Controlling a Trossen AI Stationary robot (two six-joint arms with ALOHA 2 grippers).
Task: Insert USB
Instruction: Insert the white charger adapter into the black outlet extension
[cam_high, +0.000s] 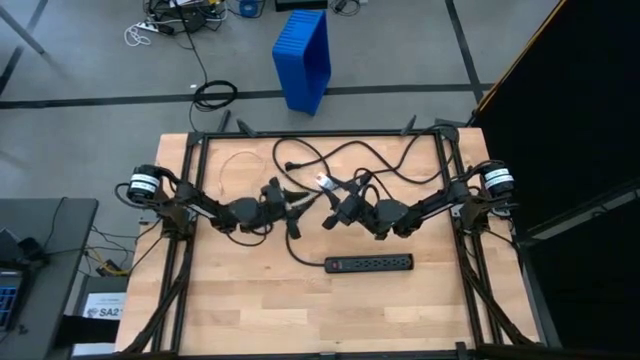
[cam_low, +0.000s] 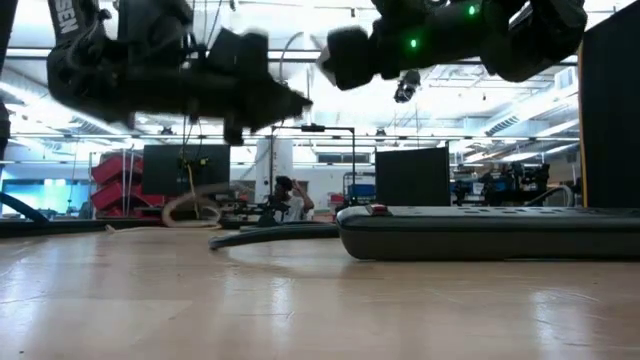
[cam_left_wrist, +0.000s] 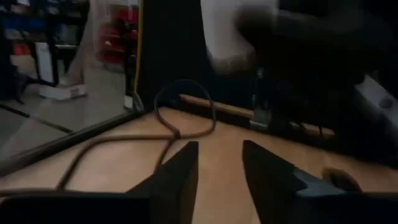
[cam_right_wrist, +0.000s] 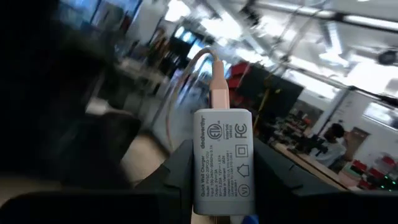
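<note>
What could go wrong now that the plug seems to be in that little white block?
The right gripper holds the white charger raised off the table, with the USB plugged into its top. The empty left gripper is open; if either arm snags the thin cable, the plug may pull out. The black cord lies close below.

We hold both arms raised above the table's middle, reaching toward each other. Our left gripper (cam_left_wrist: 219, 171) has its fingers parted with nothing between them. Our right gripper (cam_right_wrist: 217, 180) is clamped on something.
</note>
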